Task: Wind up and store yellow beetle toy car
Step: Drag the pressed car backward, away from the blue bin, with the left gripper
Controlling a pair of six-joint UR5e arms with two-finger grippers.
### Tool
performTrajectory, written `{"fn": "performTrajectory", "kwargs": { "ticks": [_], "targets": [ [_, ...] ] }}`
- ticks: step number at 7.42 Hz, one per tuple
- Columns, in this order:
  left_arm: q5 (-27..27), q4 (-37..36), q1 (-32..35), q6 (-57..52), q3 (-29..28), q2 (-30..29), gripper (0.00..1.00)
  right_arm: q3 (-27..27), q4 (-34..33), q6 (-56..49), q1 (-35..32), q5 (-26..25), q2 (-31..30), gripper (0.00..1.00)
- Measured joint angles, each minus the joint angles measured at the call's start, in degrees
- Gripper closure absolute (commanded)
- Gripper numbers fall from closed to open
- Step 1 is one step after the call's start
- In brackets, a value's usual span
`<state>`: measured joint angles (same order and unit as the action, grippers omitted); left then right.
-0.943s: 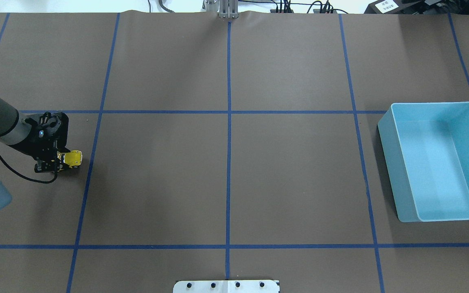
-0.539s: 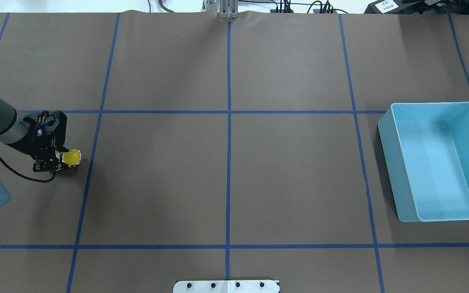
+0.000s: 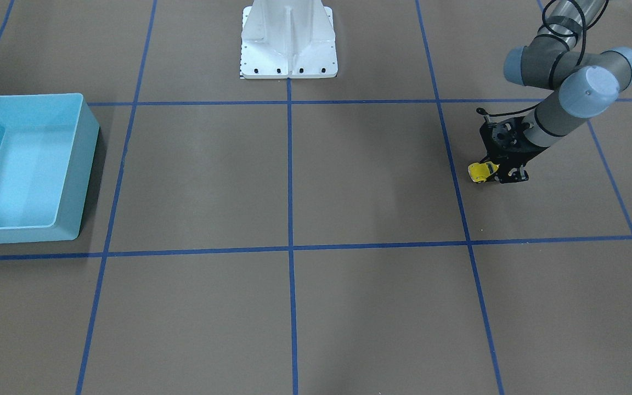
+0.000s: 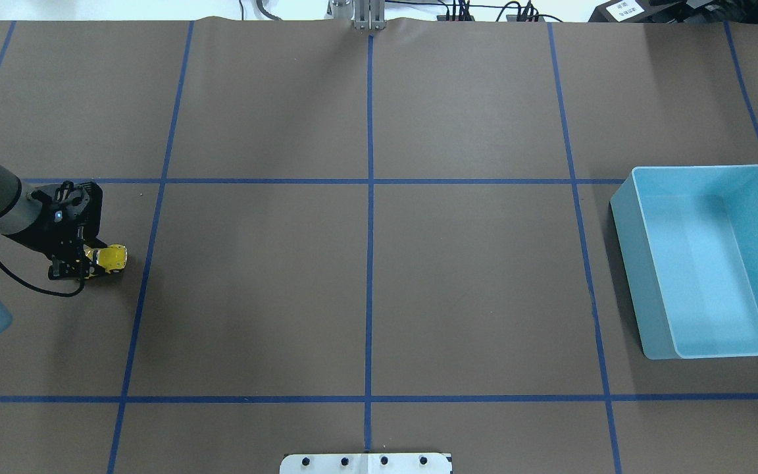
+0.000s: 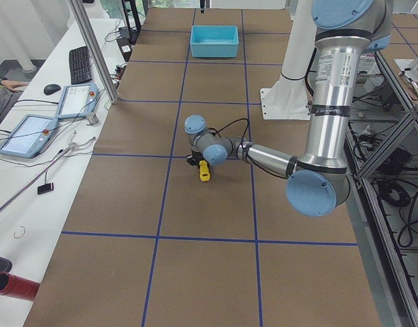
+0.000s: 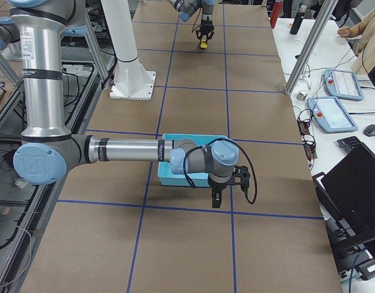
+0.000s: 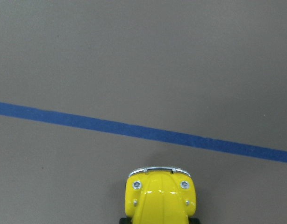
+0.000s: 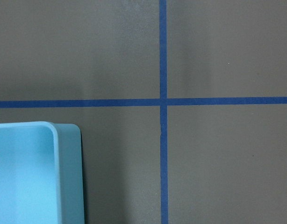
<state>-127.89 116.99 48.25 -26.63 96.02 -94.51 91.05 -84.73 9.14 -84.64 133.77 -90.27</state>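
The yellow beetle toy car (image 4: 113, 257) stands on the brown table at the far left, nose pointing right. My left gripper (image 4: 89, 261) is low over its rear and shut on it. In the front-facing view the car (image 3: 480, 171) sticks out from the gripper (image 3: 496, 173). The left wrist view shows only the car's hood and bumper (image 7: 160, 198), with a blue tape line ahead. My right gripper (image 6: 217, 198) hovers just beyond the light-blue bin (image 6: 175, 177); it is open.
The light-blue bin (image 4: 629, 276) sits at the table's far right and holds nothing; its corner (image 8: 64, 135) shows in the right wrist view. Blue tape lines grid the table. The white robot base (image 3: 288, 44) stands at mid-table edge. Monitors and a person's arm lie beyond the table side.
My left gripper has slid a little to the left along the table, dragging the yellow car backwards with it. The bin has not moved.
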Motion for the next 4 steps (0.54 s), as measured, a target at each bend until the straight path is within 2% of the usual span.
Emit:
{"fn": "performTrajectory", "kwargs": {
  "ticks": [4],
  "targets": [
    [-1.26,0.30,0.77,-0.41,-0.26,0.47,1.00,-0.09,0.01,0.00,0.00,0.00,-0.07,0.00]
  ]
}}
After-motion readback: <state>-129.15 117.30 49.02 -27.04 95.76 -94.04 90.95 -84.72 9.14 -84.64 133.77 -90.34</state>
